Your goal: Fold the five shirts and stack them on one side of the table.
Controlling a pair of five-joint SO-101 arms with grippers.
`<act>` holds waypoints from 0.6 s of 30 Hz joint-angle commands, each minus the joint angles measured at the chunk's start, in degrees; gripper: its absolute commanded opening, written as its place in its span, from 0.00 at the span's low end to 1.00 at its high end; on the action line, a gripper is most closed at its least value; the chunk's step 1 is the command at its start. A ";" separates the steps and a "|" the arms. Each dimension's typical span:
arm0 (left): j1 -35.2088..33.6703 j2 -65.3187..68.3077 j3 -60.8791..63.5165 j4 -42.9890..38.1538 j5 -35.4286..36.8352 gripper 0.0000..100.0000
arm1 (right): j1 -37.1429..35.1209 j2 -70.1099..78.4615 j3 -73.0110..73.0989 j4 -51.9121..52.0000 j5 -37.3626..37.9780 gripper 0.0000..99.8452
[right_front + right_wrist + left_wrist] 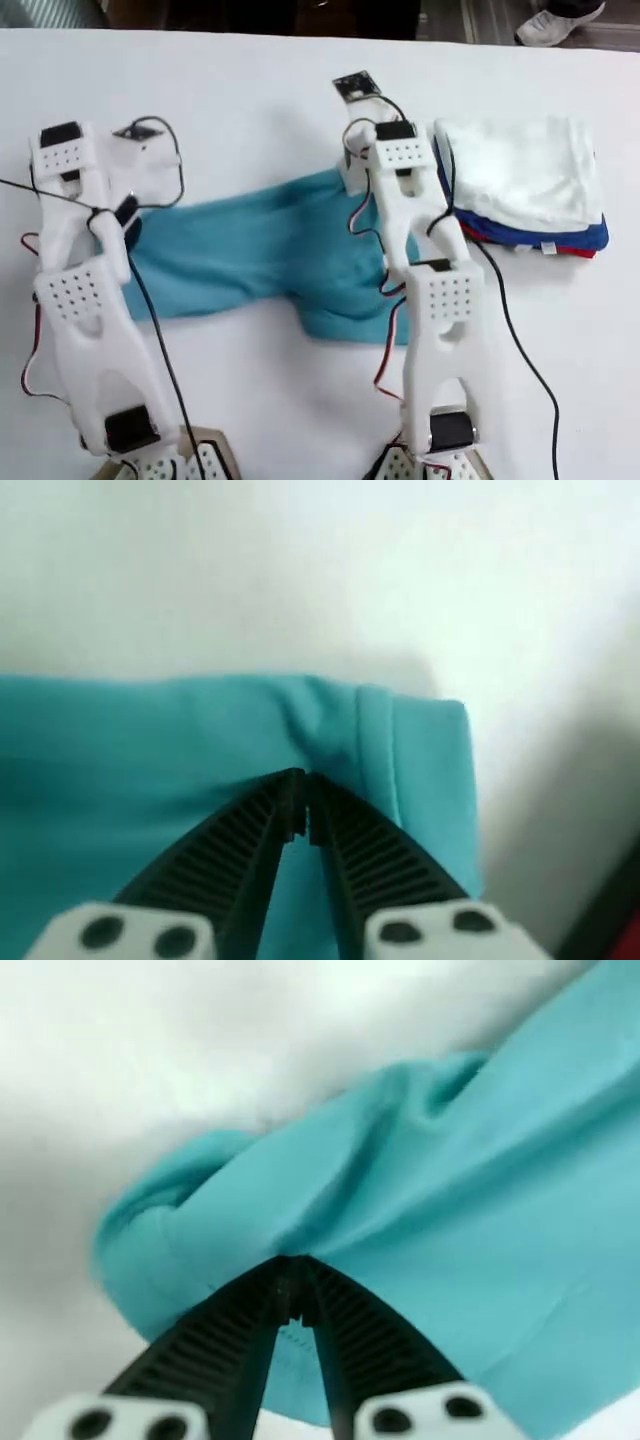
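Over on the right side of the table [250,80] sits the folded stack [525,185], white on top, blue and red beneath. The right arm [425,260] stands just beside it, covering one end of the teal shirt [250,250]. The shirt lies rumpled across the middle, between both arms. The left gripper [292,1272] is pinched tight on its edge, and the right gripper [303,785] is clamped on the other hem.

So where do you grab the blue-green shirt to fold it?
Pinch the teal shirt at its edge near both ends, coming down from above. It lies limp and spread on the table, so one pinch would likely bunch it. The left gripper and right gripper pinch there now.
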 commanded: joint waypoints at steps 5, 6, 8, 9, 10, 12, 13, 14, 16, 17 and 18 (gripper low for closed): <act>2.55 2.90 -7.34 0.97 0.53 0.03 | 3.38 2.95 -17.32 11.21 -0.35 0.02; 2.64 1.93 -5.93 0.97 0.44 0.03 | 3.30 2.95 -19.25 13.14 -0.18 0.02; 3.08 -0.62 -2.51 0.97 0.26 0.03 | 3.30 2.95 -23.82 16.57 -0.18 0.02; 3.34 -2.37 -0.57 0.97 0.26 0.03 | 3.30 2.95 -26.37 18.07 -0.18 0.02; 3.60 -4.31 1.45 0.97 0.18 0.03 | 3.30 2.95 -29.10 19.56 -0.18 0.02; 3.96 -9.32 5.67 0.97 -0.18 0.03 | 2.95 2.95 -34.73 23.16 -0.18 0.02; 4.13 -12.31 8.13 0.97 -1.41 0.03 | 2.77 3.03 -37.54 25.45 -0.35 0.02; 4.13 -15.74 10.86 0.97 -2.37 0.03 | 2.42 3.12 -40.35 28.00 -0.44 0.02; 4.13 -23.12 17.71 0.88 -3.78 0.03 | 2.07 2.95 -43.96 29.85 -0.53 0.02; 4.13 -26.99 21.76 0.88 -3.96 0.03 | 2.59 2.68 -44.66 29.76 -0.53 0.02; 4.13 -30.51 25.80 0.79 -4.04 0.03 | 2.86 1.98 -45.36 29.76 -0.62 0.02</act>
